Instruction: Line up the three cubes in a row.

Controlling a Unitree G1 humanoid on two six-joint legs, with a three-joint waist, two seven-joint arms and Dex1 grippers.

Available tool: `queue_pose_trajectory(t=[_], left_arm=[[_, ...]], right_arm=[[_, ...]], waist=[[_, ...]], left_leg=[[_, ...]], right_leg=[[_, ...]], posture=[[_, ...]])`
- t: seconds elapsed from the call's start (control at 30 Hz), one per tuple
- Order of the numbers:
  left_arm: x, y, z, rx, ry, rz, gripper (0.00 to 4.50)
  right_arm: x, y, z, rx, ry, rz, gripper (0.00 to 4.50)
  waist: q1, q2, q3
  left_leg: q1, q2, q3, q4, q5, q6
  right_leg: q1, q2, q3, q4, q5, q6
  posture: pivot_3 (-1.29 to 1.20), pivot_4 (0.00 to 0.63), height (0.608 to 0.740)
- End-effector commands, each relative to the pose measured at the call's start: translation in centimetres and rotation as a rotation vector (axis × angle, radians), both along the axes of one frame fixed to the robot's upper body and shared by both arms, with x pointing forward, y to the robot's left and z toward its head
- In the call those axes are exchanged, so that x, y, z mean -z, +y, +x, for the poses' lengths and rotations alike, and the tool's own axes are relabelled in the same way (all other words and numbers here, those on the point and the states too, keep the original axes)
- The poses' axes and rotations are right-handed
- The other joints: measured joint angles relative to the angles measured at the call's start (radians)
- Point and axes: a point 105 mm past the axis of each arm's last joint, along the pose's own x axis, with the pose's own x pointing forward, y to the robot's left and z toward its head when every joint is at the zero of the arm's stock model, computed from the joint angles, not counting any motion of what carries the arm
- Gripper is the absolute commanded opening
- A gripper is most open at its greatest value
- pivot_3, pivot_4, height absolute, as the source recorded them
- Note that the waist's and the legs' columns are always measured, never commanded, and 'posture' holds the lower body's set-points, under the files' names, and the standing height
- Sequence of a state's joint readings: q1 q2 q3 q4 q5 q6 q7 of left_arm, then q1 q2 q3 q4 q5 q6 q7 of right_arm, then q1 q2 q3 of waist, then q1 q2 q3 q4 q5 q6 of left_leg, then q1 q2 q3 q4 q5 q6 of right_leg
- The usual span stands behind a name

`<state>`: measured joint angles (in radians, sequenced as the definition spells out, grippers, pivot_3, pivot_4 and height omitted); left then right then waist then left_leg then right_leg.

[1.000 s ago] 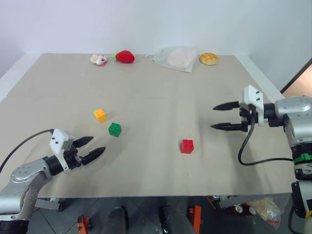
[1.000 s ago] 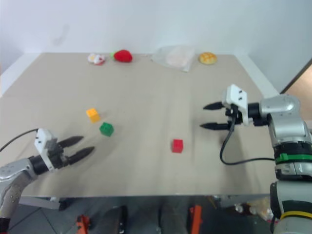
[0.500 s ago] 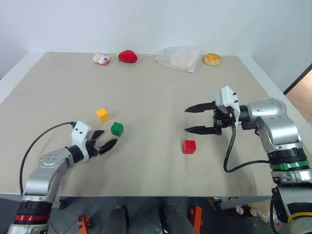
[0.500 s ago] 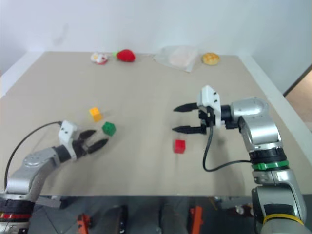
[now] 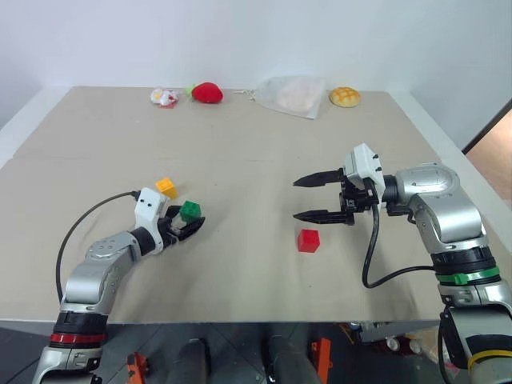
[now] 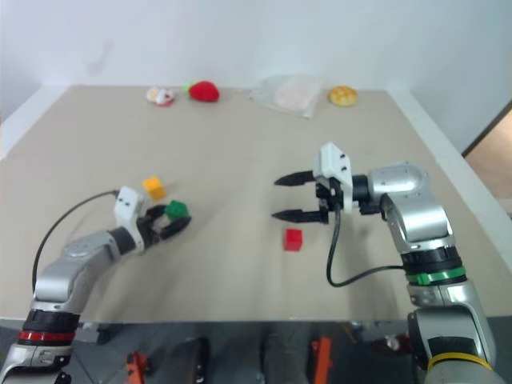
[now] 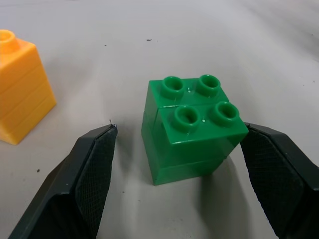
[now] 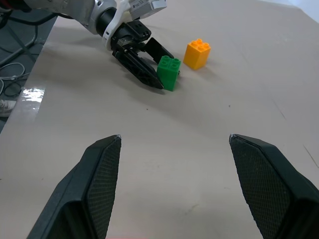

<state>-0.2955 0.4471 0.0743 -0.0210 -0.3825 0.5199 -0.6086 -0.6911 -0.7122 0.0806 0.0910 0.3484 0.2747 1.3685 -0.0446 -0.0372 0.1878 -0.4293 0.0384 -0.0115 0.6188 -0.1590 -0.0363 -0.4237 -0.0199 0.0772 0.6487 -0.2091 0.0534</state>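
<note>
Green cube (image 7: 192, 127) sat on the table between my left fingers (image 7: 94, 169), still apart and not yet clamped, so closing on it came next, while my right fingers (image 5: 316, 198) hung apart above the red cube (image 5: 308, 240).

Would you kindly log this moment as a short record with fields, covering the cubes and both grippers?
green cube: upright on table, between the left gripper jaws, visible gap on one side only
yellow cube: beside green cube, apart
red cube: alone, nearer the right gripper
left gripper: open, straddling green cube, not gripping
right gripper: open, empty, above table
row: not formed
</note>
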Motion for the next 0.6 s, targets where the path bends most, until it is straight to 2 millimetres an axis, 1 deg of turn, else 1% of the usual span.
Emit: queue_pose_trajectory(t=[0.03, 0.1, 0.17, 0.2, 0.23, 0.27, 0.37, 0.47, 0.6], left_arm=[[-0.3, -0.4, 0.3, 0.008, -0.017, 0.002, 2.79], [-0.3, -0.5, 0.4, 0.005, -0.019, -0.001, 2.04], [-0.5, -0.6, 0.7, -0.002, -0.025, -0.001, 1.44], [-0.6, -0.6, 0.9, -0.006, -0.031, 0.001, 1.33], [-0.7, -0.6, 1.1, -0.009, -0.036, 0.004, 1.33], [-1.3, -0.9, 1.3, 0.009, -0.061, 0.005, 1.33], [-3.3, -2.5, 1.3, 0.107, -0.15, -0.02, 1.33], [-4.4, -4.6, 0.4, 0.276, -0.197, -0.012, 1.33], [-4.8, -7.5, -1.4, 0.557, -0.219, 0.026, 1.33]], right_arm=[[-0.8, 0.2, -0.4, -0.012, -0.039, 0.01, 3.65], [-0.7, 0.1, -0.4, -0.009, -0.038, 0.011, 3.65], [-0.6, 0.1, -0.4, -0.005, -0.035, 0.012, 3.65], [-0.6, 0.1, -0.4, -0.004, -0.032, 0.016, 3.65], [-0.6, 0.2, -0.5, -0.004, -0.03, 0.019, 3.65], [-0.7, 0.3, -0.8, -0.011, -0.018, 0.036, 3.65], [-0.5, 0.4, -2.0, -0.032, 0.025, 0.061, 3.65], [0.2, -0.2, -2.2, 0.003, 0.034, 0.044, 3.65], [0.0, -2.2, -1.8, 0.11, 0.037, 0.066, 3.65]], waist=[[0.0, 0.0, 0.0], [0.0, 0.0, 0.0], [0.0, 0.0, 0.0], [0.001, 0.0, 0.0], [0.002, 0.0, 0.0], [0.002, 0.0, 0.0], [0.004, 0.0, 0.0], [0.003, 0.0, 0.0], [0.003, 0.0, 0.0]], left_leg=[[0.0, 0.0, 0.0, 0.0, 0.0, 0.0], [0.0, -0.001, 0.0, 0.0, 0.0, 0.0], [0.0, -0.001, 0.0, 0.0, 0.0, 0.0], [0.0, -0.001, 0.0, 0.0, 0.0, 0.0], [0.0, -0.001, 0.0, 0.0, 0.0, 0.0], [0.0, -0.001, -0.001, 0.0, 0.0, 0.0], [-0.001, -0.002, -0.001, 0.001, 0.001, 0.001], [-0.002, -0.002, -0.001, 0.001, 0.001, 0.0], [-0.002, -0.002, -0.001, 0.001, 0.001, 0.0]], right_leg=[[0.0, 0.0, 0.0, 0.0, 0.0, 0.0], [0.0, -0.001, 0.0, 0.0, 0.0, 0.0], [0.0, -0.001, 0.0, 0.0, 0.0, 0.0], [0.0, -0.001, 0.0, 0.0, 0.0, 0.0], [0.0, -0.001, 0.0, 0.0, 0.0, 0.0], [0.001, -0.001, 0.0, 0.0, 0.0, 0.001], [0.001, -0.001, 0.0, 0.0, 0.001, 0.001], [0.001, -0.001, 0.0, 0.0, 0.0, 0.001], [0.0, -0.001, 0.0, 0.0, 0.0, 0.002]], posture=[[0.0, 0.15, 0.739], [0.0, 0.15, 0.739], [0.0, 0.15, 0.739], [0.0, 0.15, 0.739], [0.0, 0.15, 0.739], [0.0, 0.15, 0.739], [0.0, 0.15, 0.739], [0.0, 0.15, 0.739], [0.0, 0.15, 0.739]])
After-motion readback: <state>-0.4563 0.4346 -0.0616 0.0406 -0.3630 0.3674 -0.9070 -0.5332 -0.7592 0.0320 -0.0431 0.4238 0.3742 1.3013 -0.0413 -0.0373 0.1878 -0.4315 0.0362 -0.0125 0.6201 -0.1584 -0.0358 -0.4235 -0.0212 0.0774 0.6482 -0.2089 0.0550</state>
